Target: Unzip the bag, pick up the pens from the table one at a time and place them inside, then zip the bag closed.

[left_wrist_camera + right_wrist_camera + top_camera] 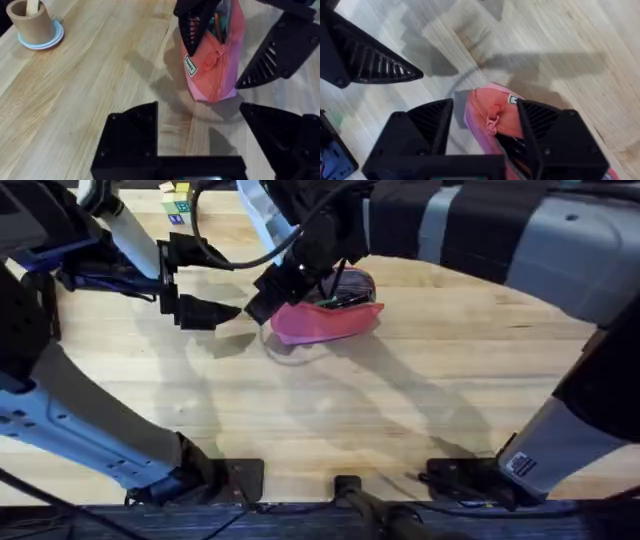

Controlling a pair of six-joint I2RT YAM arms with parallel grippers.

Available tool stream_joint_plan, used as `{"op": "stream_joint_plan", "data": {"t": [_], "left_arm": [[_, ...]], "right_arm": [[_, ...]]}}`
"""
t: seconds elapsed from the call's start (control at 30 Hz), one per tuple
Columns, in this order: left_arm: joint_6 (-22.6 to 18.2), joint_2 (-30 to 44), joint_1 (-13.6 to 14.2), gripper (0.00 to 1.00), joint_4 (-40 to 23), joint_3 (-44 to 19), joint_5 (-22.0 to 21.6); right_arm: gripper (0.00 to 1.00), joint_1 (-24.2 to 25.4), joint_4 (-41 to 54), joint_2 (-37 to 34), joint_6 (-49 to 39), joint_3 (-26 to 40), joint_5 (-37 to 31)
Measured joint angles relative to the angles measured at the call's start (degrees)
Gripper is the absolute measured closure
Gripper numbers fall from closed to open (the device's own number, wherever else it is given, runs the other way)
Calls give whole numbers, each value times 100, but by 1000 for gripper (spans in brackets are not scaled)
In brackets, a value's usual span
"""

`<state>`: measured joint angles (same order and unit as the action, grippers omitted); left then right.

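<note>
Bag on table, mid-far, unzipped, pens inside; right gripper spread open astride its end. Left gripper open, just beside bag, empty.

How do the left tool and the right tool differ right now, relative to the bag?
1. The left tool hangs over bare table beside the bag, apart from it; the right tool is at the bag's end.
2. The left tool has nothing between its fingers; the right tool's fingers straddle the pink fabric.

Shared: both are black and open.
</note>
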<state>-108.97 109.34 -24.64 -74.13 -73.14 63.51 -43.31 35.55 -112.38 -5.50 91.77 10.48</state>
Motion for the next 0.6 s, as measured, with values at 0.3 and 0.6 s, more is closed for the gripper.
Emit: {"op": "stream_joint_plan", "data": {"t": [0.3,0.6], "left_arm": [[-15,0,0,8,0,0,0],[-15,0,0,7,0,0,0]], "right_arm": [[491,4,162,0,60,1,-22],[829,13,160,0,79,0,-18]]}}
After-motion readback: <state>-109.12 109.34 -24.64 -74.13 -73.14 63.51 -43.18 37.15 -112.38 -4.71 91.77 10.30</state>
